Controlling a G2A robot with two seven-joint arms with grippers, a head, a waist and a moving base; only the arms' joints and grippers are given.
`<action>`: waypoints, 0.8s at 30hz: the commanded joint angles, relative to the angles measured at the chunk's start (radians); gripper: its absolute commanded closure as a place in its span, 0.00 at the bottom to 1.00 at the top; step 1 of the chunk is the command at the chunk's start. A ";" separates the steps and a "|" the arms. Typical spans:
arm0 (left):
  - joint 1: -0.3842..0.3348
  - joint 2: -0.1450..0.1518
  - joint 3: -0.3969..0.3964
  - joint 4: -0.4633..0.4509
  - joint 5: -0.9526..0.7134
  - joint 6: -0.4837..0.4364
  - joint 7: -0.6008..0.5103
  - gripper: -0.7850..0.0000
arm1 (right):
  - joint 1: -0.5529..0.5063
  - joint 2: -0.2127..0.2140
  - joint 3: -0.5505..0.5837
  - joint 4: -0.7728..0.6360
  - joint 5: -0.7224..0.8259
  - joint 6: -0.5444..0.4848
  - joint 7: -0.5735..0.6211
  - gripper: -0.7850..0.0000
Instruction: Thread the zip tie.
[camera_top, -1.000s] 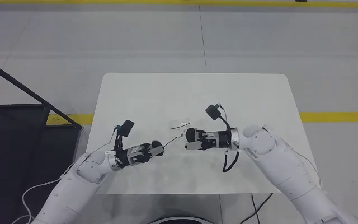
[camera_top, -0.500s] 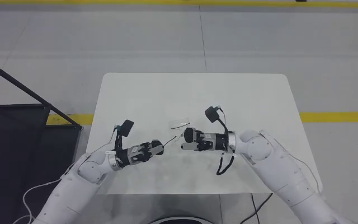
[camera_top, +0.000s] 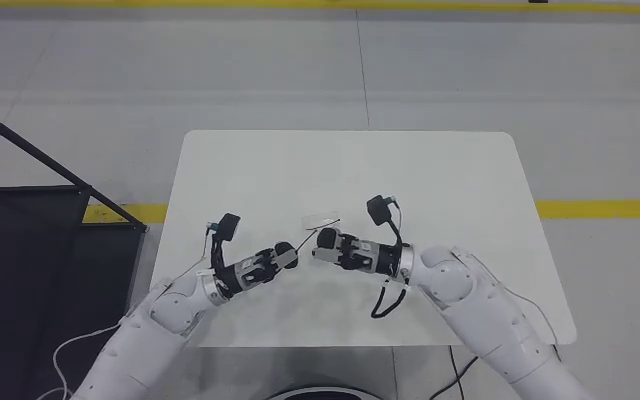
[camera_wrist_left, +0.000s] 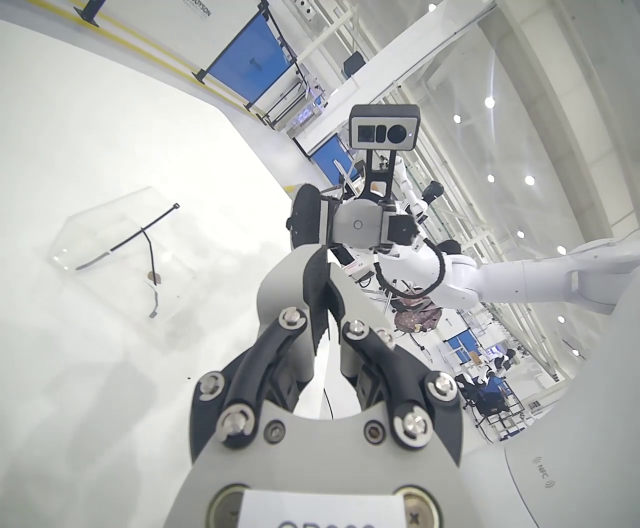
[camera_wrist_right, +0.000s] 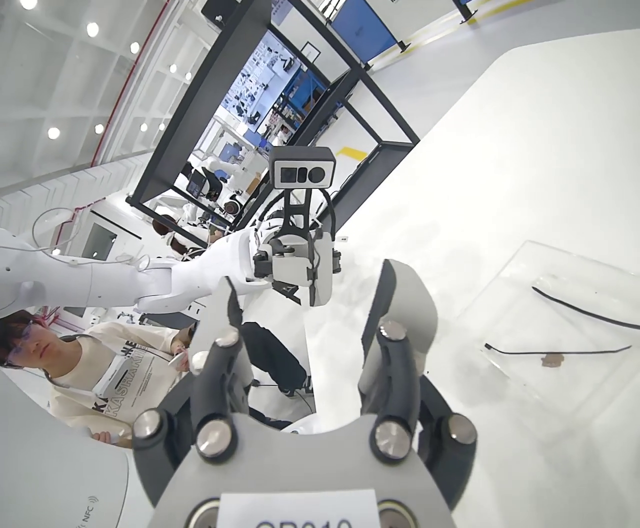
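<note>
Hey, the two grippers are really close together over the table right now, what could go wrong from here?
1. The left gripper and the open right gripper nearly meet, so they could collide.
2. The zip tie between them looks thin; it may bend or slip from the shut left gripper before the right one catches it.

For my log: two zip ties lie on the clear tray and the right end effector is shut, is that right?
The right end effector is open, as the right wrist view shows; two zip ties do lie on the clear tray.
</note>
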 joint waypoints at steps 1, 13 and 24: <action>-0.001 -0.002 0.003 0.001 0.003 -0.002 0.002 1.00 | 0.003 -0.007 -0.008 0.004 -0.010 0.009 -0.018 0.58; -0.006 -0.011 0.007 0.011 0.004 -0.011 0.007 1.00 | 0.011 -0.038 -0.029 0.023 -0.065 0.031 -0.081 0.74; -0.007 -0.018 0.006 0.018 0.001 -0.011 0.005 1.00 | 0.004 -0.051 -0.020 0.023 -0.080 0.026 -0.082 0.99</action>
